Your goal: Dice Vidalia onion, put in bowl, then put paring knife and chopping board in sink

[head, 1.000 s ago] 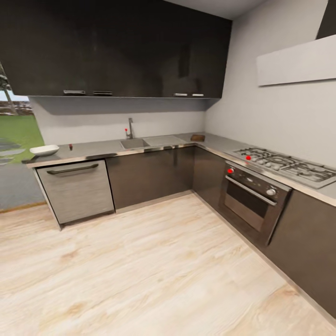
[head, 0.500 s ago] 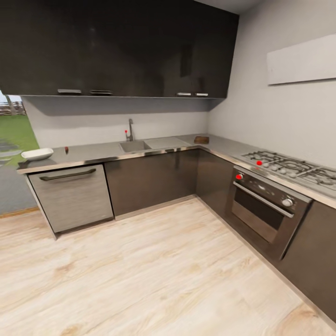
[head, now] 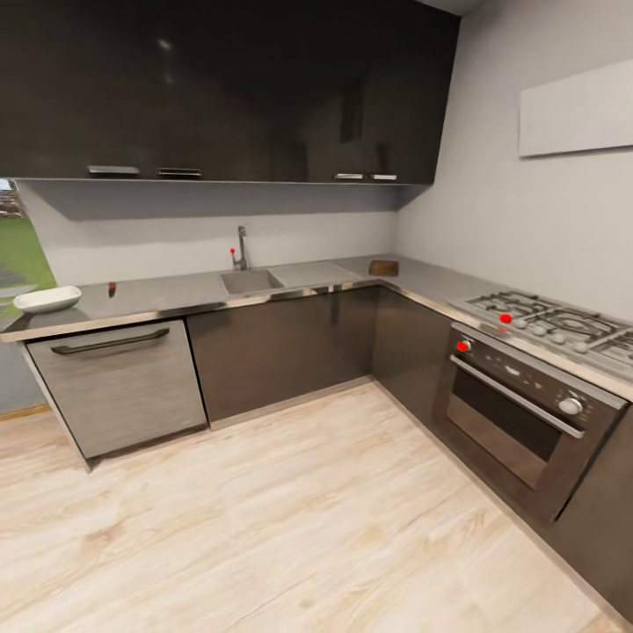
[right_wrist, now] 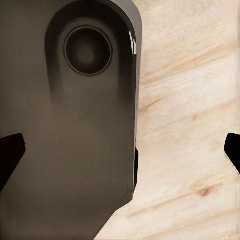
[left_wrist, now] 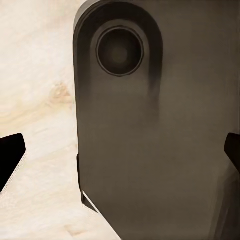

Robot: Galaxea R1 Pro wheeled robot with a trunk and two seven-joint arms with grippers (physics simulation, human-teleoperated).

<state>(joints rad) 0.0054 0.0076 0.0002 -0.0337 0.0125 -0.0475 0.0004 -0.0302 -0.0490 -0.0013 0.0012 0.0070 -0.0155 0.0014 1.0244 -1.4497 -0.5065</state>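
Sink (head: 251, 281) sits far across the room from both grippers, set into the long grey countertop (head: 167, 294) against the back wall, with its chrome tap (head: 240, 248) and red-tipped lever standing behind the basin and the flat drainboard (head: 318, 272) alongside it. Any onion in the basin is too small to make out. Farther along the countertop, the white bowl (head: 47, 300) rests near the end above the steel dishwasher (head: 119, 384); a small red-handled thing, likely the paring knife (head: 112, 288), lies between bowl and sink. On the other side of the sink, in the corner, lies the brown chopping board (head: 383, 266). A gas hob (head: 549, 325) and oven (head: 519, 409) fill the side counter.

The left gripper (left_wrist: 120, 155) hangs over the pale wooden floor (left_wrist: 35, 100), its two dark fingertips (left_wrist: 10, 157) spread wide with nothing between them, a dark grey robot part just beyond. The right gripper (right_wrist: 120, 155) is likewise spread wide and empty above the floor.
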